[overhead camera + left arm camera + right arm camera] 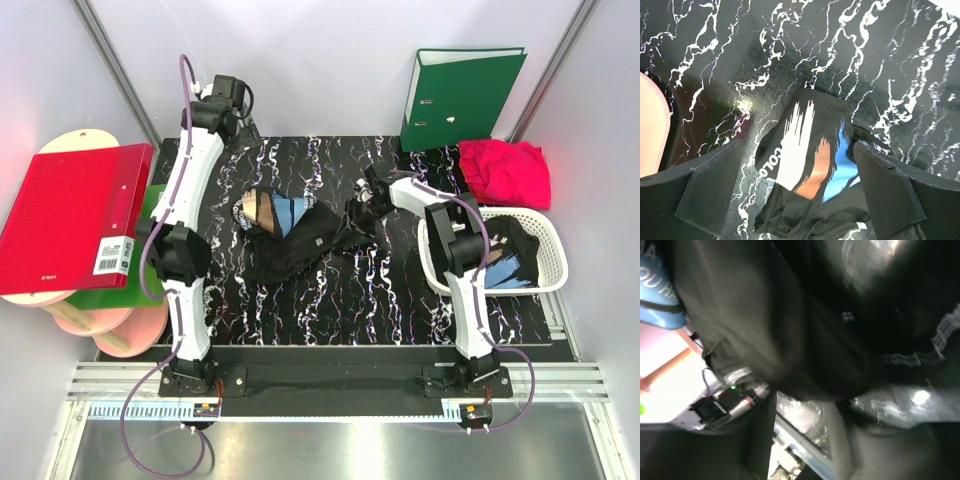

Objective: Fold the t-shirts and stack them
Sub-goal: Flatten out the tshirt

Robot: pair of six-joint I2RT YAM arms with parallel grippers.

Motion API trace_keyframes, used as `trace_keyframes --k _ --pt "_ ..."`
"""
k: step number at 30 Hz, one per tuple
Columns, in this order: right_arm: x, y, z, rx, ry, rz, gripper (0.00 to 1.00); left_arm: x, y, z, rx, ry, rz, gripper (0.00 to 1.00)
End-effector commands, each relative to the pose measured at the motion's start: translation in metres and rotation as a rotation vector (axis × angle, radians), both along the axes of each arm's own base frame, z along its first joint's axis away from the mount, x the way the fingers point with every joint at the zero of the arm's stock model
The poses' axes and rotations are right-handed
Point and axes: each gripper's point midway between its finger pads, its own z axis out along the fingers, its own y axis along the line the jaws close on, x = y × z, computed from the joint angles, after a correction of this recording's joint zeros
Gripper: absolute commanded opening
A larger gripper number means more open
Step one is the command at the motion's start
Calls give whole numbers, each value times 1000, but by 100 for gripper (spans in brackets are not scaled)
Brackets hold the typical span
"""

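A crumpled black t-shirt lies mid-table with its tan, white and blue print facing up. My left gripper hangs high at the back left, wide open and empty. In its wrist view the black t-shirt lies well below the left gripper. My right gripper is down at the shirt's right edge. Its jaws stand part-way apart, with dark cloth bunched at the tips of the right gripper. A crimson-pink t-shirt lies at the back right. Another black t-shirt sits in the basket.
The white lattice basket stands at the right edge. A green binder leans on the back wall. A red binder and round pink and tan boards sit off the table's left side.
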Motion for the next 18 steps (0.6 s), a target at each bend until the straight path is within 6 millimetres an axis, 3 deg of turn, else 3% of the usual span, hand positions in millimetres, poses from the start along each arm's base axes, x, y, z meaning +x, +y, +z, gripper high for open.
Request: trace_keyframes --k 1,2,6,12,16,18 --pt "12 13 -3 3 -21 -10 5 -9 -2 37 -37 -92 -23 99" --pt "14 11 -1 -11 -36 -16 0 -12 -2 36 -36 -85 -27 99" --pt "33 -6 37 -125 -186 -17 0 -16 -4 29 -40 -62 -41 99" --pt "67 -27 142 -219 -497 -51 0 -21 -12 13 -65 -11 -76 99" --pt "90 -37 221 -240 -722 -107 0 -20 -24 10 -97 -2 -120 99" --pt "98 -44 248 -267 -808 -133 0 -21 -28 10 -95 1 -140 99"
